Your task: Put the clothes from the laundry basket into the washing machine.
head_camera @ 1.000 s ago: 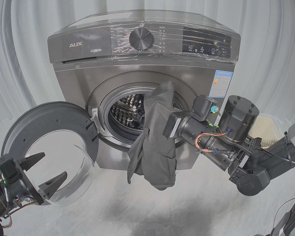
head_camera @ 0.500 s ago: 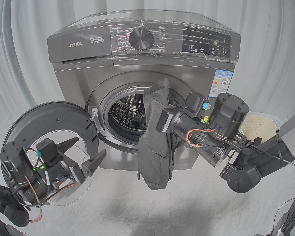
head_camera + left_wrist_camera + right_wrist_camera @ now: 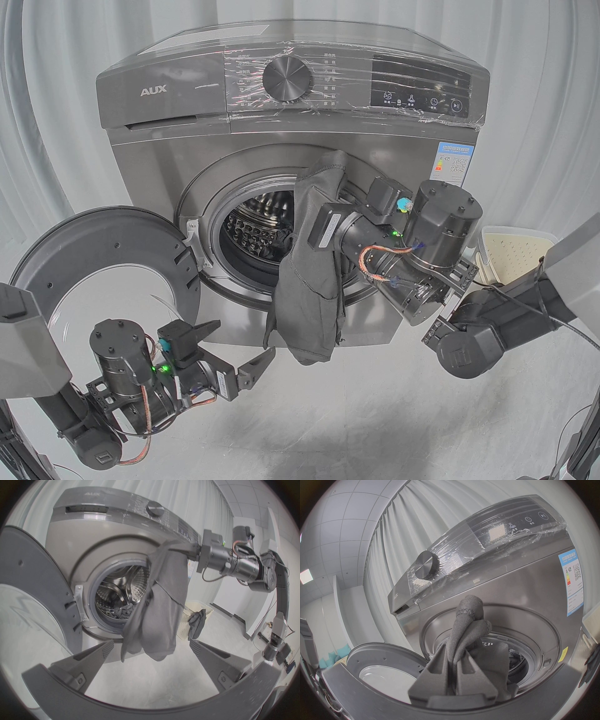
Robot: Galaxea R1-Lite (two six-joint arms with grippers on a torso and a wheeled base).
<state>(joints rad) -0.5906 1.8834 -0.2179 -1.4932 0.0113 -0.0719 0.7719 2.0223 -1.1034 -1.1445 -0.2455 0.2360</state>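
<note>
A: R gripper [image 3: 453, 670] state?
B: Fingers pinched together on a bunched fold of the dark grey garment [image 3: 468, 627]; a wad of cloth stands up above the tips. Gripper sits in front of the drum opening [image 3: 256, 234], at its upper right.
A: Rest of the cloth?
B: Hangs free from the pinch, down past the lower rim of the opening, in front of the washing machine [image 3: 175, 169] panel. Hem is clear of the floor. None of it inside the drum yet, as far as I can tell.
A: Handling?
B: Judged: light, limp, no stiffness; it drapes and folds on itself. Low slip risk w/ a bunched grip. Main risk is the tail snagging on the rim or trailing outside. Hold near one end is ok for carrying; a 2nd hold lower on the hanging part would help feed it in.
A: L gripper [image 3: 245, 337]?
B: Fingers wide apart, empty. Low and near, left of the hanging hem, pointing toward it, not touching.
A: Around that?
B: At left the door [image 3: 94, 250] is swung open. Some dark clothes [image 3: 120, 611] lie in the drum. At right, beside the machine, the laundry basket [image 3: 519, 250], w/ one dark piece [image 3: 197, 623] draped over its edge.
</note>
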